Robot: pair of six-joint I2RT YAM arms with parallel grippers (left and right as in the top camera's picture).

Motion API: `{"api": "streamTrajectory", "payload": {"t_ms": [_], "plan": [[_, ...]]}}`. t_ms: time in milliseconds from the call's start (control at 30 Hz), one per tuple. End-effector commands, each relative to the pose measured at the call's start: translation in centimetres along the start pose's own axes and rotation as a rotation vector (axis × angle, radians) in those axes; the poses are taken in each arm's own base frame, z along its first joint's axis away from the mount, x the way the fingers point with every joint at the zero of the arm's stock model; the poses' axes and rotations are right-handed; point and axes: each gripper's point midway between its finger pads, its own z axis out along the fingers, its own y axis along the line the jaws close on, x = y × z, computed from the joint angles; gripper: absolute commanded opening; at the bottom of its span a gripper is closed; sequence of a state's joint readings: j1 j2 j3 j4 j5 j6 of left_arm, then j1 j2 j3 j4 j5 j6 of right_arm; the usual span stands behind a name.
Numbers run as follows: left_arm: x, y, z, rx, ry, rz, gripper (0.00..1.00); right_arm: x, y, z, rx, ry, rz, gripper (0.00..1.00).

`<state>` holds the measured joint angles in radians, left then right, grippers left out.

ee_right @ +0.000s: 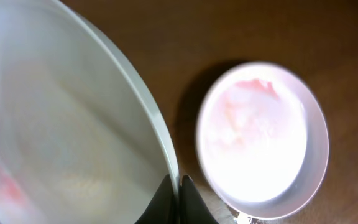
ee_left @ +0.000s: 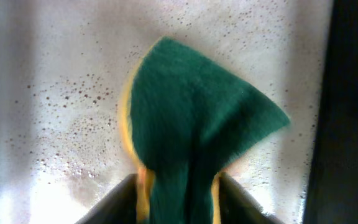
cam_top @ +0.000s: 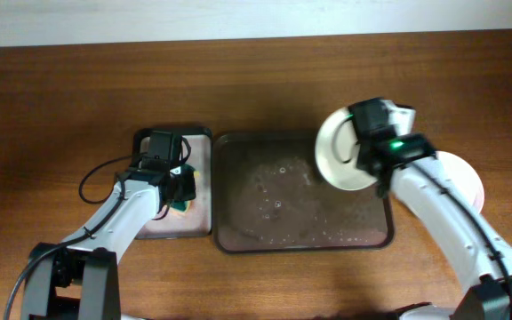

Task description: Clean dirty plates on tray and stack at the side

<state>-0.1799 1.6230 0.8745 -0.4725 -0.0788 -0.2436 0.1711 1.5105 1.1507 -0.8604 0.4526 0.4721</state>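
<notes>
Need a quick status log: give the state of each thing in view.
Large dark brown rectangular tray: flat on table, wet, sudsy.
Round white plate: tilted over tray corner, clamped at rim in right gripper jaws.
Second round white plate: flat on table beside tray, pinkish film.
Green-and-yellow sponge: pinched in left gripper, over small tray.
Small black-rimmed pale tray: wet, speckled.
</notes>
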Motion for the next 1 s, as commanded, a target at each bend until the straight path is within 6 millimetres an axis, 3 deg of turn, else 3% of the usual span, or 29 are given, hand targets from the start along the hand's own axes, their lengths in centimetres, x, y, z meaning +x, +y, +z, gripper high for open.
{"api": "streamTrajectory", "payload": {"t_ms": [0,200,300,367,433,500,533,567,600,667,700,733,767,833,967], "plan": [[0.4,0.5,-0.2,-0.012,0.011,0.001,0.58,-0.4,-3.5,1.2,-0.11,0.119,0.219,0.04],[1.9,0.8,0.1,-0.024,0.057,0.005,0.64,1.1,-14.6,4.0,-0.003,0.227,0.555,0.05],[3.2,1.1,0.8,-0.027,0.072,0.006,0.67,2.1,-18.1,4.6,0.048,0.245,0.655,0.11],[3.8,1.2,1.0,-0.029,0.082,0.007,0.64,2.5,-19.1,4.7,0.062,0.253,0.684,0.12],[3.8,1.2,1.0,-0.03,0.083,0.007,0.55,2.4,-18.6,4.7,0.027,0.26,0.692,0.21],[3.7,1.2,1.0,-0.029,0.079,0.007,0.3,2.2,-17.3,4.6,-0.054,0.272,0.695,0.22],[3.6,1.1,1.0,-0.028,0.075,0.006,0.06,1.7,-15.5,4.3,-0.166,0.283,0.662,0.23],[3.4,1.1,1.0,-0.027,0.07,0.006,0.0,1.4,-14.1,4.0,-0.256,0.289,0.628,0.25],[2.9,1.0,0.8,-0.024,0.06,0.006,0.0,1.3,-12.4,3.4,-0.352,0.299,0.582,0.28],[1.8,0.8,0.1,-0.019,0.035,0.003,0.0,1.3,-11.0,2.9,-0.408,0.31,0.526,0.31],[0.6,0.6,-0.8,-0.011,0.002,0.001,0.11,1.3,-10.0,2.7,-0.425,0.308,0.459,0.32],[-0.1,0.4,-1.2,-0.006,-0.02,-0.001,0.47,1.3,-9.3,2.5,-0.435,0.306,0.424,0.34],[-0.9,0.3,-1.7,0.0,-0.044,-0.003,0.68,1.3,-8.2,2.3,-0.449,0.302,0.372,0.36],[-1.9,0.4,-2.0,-0.013,-0.078,-0.006,0.75,1.1,-6.2,1.8,-0.475,0.294,0.303,0.38],[-2.6,1.0,-1.9,-0.052,-0.11,-0.011,0.77,1.0,-3.6,1.1,-0.496,0.279,0.217,0.39]]}}
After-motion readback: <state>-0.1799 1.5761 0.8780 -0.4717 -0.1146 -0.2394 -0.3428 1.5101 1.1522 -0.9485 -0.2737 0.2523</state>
